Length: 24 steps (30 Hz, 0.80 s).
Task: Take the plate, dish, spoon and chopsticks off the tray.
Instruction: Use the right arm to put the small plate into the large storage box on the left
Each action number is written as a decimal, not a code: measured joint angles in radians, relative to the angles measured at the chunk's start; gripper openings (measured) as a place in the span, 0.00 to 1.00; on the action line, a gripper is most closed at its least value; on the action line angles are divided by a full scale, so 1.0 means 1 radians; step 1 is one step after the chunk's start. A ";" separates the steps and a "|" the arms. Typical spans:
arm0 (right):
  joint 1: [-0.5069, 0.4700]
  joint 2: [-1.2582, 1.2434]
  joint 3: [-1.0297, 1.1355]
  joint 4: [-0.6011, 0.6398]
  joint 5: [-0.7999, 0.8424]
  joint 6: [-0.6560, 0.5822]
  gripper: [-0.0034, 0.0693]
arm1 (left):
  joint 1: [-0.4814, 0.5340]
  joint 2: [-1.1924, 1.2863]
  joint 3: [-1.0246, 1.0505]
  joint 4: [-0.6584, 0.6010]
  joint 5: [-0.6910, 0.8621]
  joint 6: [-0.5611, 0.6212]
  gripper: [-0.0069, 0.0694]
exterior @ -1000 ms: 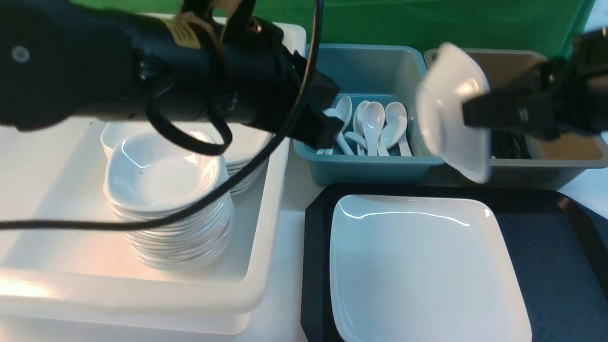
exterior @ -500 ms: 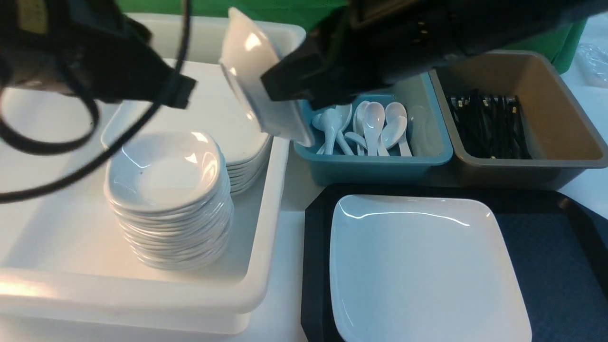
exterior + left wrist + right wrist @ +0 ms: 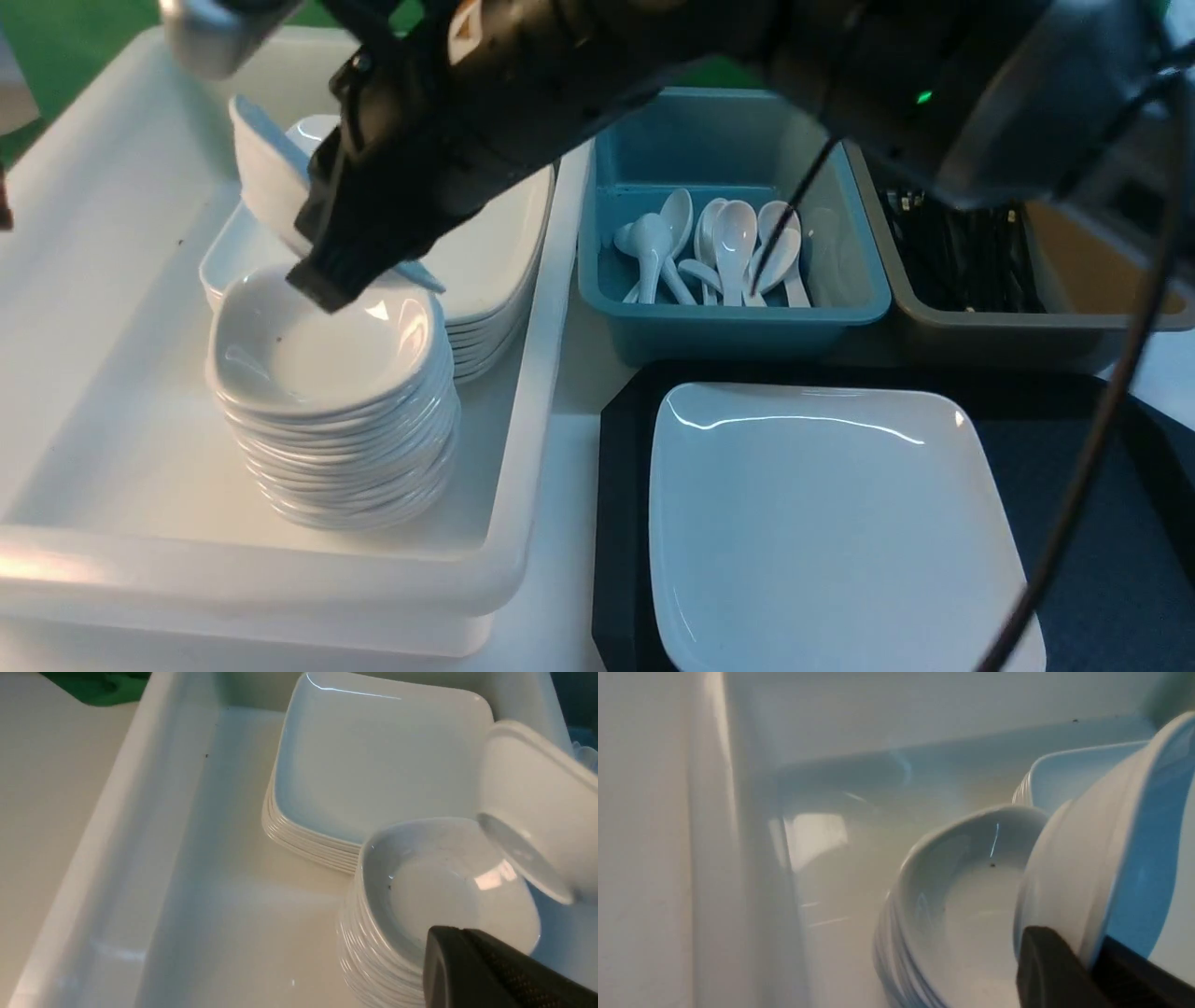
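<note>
in the front view the right arm reaches across the top of the frame from the upper right. the right gripper (image 3: 336, 275) sits at upper left, clamped on the rim of a small glossy white rounded-square dish (image 3: 266, 177). the dish is tilted steeply and hangs just above a tall stack of matching small white dishes (image 3: 327, 392), not yet resting on it. in the right wrist view a black finger (image 3: 1045, 966) presses against the dish's outer wall (image 3: 1083, 858).

the stack stands inside a big white plastic tub (image 3: 523, 448) filling the left half of the frame, with a pile of large white square plates (image 3: 495, 233) behind it.

the left gripper (image 3: 448, 952) shows only in its own wrist view. its black fingers are pressed together on nothing, near the stack's top dish (image 3: 444, 886).

at lower right, a large glossy white square plate (image 3: 822, 523) lies on the black rectangular plastic tray (image 3: 616, 485). above the tray, a teal plastic tub (image 3: 738, 331) holds white soup spoons (image 3: 728, 243). a tan tub (image 3: 1018, 331) beside it holds black chopsticks (image 3: 971, 261), partly hidden by the arm.
</note>
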 joint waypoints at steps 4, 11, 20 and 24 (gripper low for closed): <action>0.015 0.068 -0.005 -0.047 -0.022 -0.013 0.14 | 0.037 -0.005 0.076 -0.079 -0.010 0.057 0.10; 0.028 0.092 -0.007 -0.047 -0.029 0.011 0.31 | 0.037 -0.006 0.094 -0.103 -0.027 0.085 0.10; 0.029 0.096 -0.051 -0.059 0.062 0.198 0.81 | 0.037 -0.006 0.095 -0.106 -0.028 0.128 0.10; 0.029 0.075 -0.101 -0.064 0.180 0.232 0.84 | 0.037 -0.006 0.095 -0.107 -0.030 0.138 0.10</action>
